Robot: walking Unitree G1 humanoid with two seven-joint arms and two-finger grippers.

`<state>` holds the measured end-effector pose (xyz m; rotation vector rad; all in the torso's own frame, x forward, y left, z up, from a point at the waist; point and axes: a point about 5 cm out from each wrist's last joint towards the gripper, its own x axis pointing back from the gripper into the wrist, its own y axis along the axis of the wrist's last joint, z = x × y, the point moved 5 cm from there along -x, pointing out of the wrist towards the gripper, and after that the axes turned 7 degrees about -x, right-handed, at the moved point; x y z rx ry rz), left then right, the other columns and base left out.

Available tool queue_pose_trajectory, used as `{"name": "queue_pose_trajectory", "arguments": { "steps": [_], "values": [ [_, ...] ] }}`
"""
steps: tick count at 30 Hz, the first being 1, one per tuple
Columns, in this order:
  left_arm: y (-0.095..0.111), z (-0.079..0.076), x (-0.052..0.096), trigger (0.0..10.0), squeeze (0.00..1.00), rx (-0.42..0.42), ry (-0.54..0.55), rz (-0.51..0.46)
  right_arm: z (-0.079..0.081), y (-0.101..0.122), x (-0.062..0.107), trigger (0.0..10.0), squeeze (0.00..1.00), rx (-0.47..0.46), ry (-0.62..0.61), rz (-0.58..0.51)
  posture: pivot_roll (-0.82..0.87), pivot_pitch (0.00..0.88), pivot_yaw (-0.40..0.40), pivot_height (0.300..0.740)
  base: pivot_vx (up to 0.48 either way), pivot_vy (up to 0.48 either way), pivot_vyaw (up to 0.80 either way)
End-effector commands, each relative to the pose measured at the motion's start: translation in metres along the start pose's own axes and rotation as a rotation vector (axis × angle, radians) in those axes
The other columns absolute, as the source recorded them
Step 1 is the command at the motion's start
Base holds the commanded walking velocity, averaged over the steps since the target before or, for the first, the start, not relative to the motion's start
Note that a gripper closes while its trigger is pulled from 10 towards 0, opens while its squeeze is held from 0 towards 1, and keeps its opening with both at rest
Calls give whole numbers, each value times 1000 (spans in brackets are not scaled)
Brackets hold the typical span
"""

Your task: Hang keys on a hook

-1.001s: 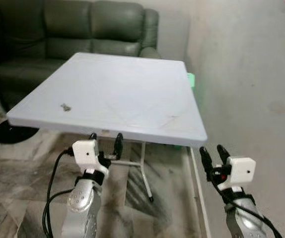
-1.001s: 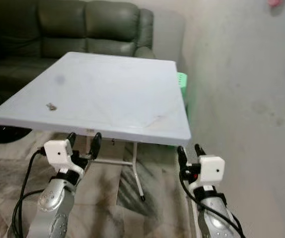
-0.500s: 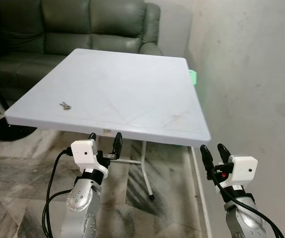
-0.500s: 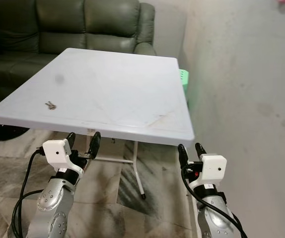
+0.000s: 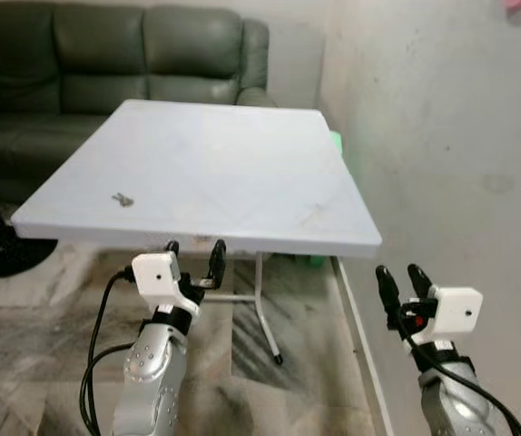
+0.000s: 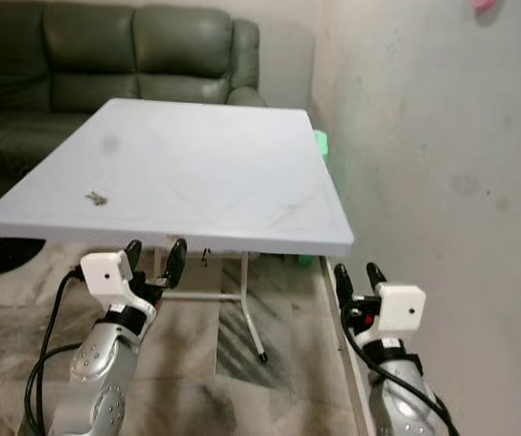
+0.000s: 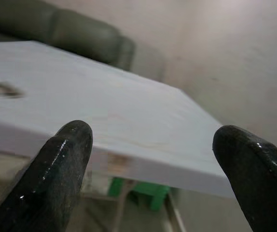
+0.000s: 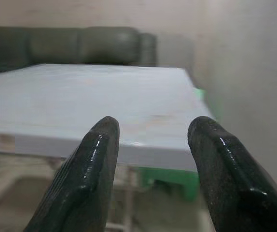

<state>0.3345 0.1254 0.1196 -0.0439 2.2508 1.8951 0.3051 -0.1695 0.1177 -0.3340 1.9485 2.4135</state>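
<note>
Against the back wall, a dark green sofa (image 5: 124,64) with 3 back cushions in sight, running off the left edge of the head views. To the right, a pale, stained wall (image 5: 442,136) with something small and pink (image 5: 517,4) at the very top, too cut off to identify. In front of the sofa and just beside that wall, a white square table (image 5: 215,173) on thin metal legs (image 5: 267,318), over a marbled grey floor (image 5: 24,345). Behind the table's far right corner, low down, something green (image 6: 320,143), mostly hidden. At the left edge on the floor, a round black base (image 5: 6,254) of some stand.

In front of the table's near edge, 2 silver arms raised side by side. Left gripper (image 5: 194,252) a little above and in front of the near edge, its 2 black fingers (image 7: 61,159) spread wide, nothing between them, pointing toward the tabletop. Right gripper (image 5: 401,283) about as high and off past the table's right corner, near the wall, fingers (image 8: 97,164) parted to a moderate gap, holding nothing, also aimed at the table edge.

Smallest of all, the keys (image 5: 121,198): a little dark bunch lying flat on the tabletop near its left front part, well apart from both grippers; a dim smudge at the far left in the left wrist view (image 7: 4,89).
</note>
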Motion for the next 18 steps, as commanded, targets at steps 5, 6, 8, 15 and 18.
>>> {"name": "queue_pose_trajectory", "arguments": {
  "steps": [5, 6, 8, 15, 18],
  "values": [
    [0, -11, -1, 10000, 0, 25, -19, 1, -8, 4, 1, 10000, 0, 14, -15, -4, -2, 42, -68, 740, 0, 422, 0],
    [0, -11, -1, 10000, 0, 25, -19, 2, -8, 4, 1, 10000, 0, 13, -15, -3, -1, 43, -68, 740, 0, 424, 0],
    [0, -11, -2, 10000, 0, 25, -19, 1, -8, 4, 1, 10000, 0, 14, -15, -3, -2, 42, -67, 740, 0, 471, 0],
    [-1, -10, -2, 10000, 0, 28, -19, 2, -7, 4, 2, 10000, 0, 12, -14, -2, -1, 38, -68, 740, 0, 475, 0],
    [0, -10, -2, 10000, 0, 25, -20, 0, -7, 4, 2, 10000, 0, 11, -15, -1, -1, 36, -69, 740, 0, 479, 0]
  ]
}}
